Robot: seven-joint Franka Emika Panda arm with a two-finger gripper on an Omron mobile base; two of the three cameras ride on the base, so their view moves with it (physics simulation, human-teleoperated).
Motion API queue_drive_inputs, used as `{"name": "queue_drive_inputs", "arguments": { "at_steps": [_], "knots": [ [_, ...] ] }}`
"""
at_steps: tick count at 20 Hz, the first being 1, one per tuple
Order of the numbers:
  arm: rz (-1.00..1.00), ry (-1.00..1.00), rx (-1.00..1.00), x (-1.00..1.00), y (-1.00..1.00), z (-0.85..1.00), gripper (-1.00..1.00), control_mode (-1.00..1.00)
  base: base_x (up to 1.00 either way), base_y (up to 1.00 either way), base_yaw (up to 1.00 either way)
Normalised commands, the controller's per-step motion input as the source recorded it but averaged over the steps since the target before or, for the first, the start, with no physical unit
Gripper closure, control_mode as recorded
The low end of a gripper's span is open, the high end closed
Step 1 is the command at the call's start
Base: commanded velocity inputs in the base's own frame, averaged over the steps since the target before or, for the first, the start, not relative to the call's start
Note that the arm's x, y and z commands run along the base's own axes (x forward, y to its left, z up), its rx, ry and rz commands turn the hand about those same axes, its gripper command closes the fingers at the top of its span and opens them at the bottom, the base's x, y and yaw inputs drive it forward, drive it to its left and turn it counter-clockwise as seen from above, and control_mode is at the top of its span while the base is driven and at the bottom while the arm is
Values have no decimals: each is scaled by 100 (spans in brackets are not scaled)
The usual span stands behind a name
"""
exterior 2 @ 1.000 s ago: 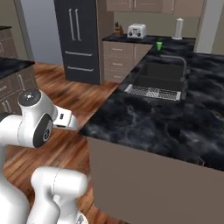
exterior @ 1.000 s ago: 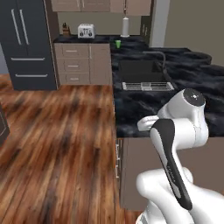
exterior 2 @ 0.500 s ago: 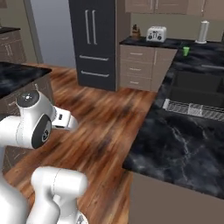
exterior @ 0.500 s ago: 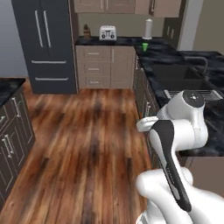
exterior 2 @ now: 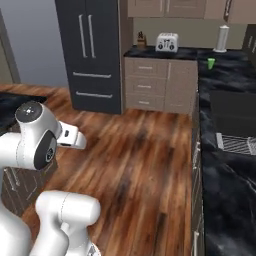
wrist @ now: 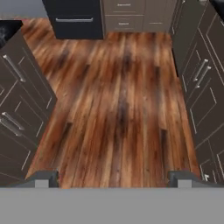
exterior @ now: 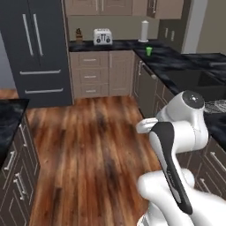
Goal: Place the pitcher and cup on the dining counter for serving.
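Observation:
The small green cup (exterior: 148, 51) (exterior 2: 211, 62) stands far off on the black marble top at the back right, near the corner. Nearer on the right runs the dining counter (exterior: 207, 81) (exterior 2: 227, 200), with its inset sink (exterior 2: 233, 107). The pitcher is out of view. My arm is folded close to the base, well short of the cup. In the hand view my gripper (wrist: 113, 179) is open, its two fingertips (wrist: 43, 177) wide apart with nothing between them. It points down at the wooden floor between two rows of cabinets.
A dark fridge (exterior: 39, 48) stands at the back left. A toaster (exterior: 102, 36), a knife block (exterior: 79, 34) and a paper towel roll (exterior: 144, 31) line the back counter. A dish rack (exterior 2: 235, 143) lies beside the sink. Dark cabinets (exterior: 15, 163) flank the left, with open wooden floor (exterior: 92, 141) between.
The whole picture has swung as the base turned left: the sink counter has slid to the right edge and the fridge and floor now lie ahead. The arm's pose and the open gripper are unchanged.

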Motion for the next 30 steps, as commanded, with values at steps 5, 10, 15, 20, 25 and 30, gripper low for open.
{"name": "queue_drive_inputs", "arguments": {
  "at_steps": [5, 10, 15, 20, 25, 30],
  "knots": [
    [0, 0, 0, 0, 0, 0, -100, 100, 100, 73, -43],
    [0, 0, 0, 0, 0, 0, -100, 100, 100, 60, -41],
    [0, 0, 0, 0, 0, 0, -100, 100, 100, 51, -39],
    [0, 0, 0, 0, 0, 0, -100, 100, 100, 48, -40],
    [0, 0, 0, 0, 0, 0, -100, 100, 100, 59, -42],
    [0, 0, 0, 0, 0, 0, -100, 100, 100, 87, -48]
  ]
}}
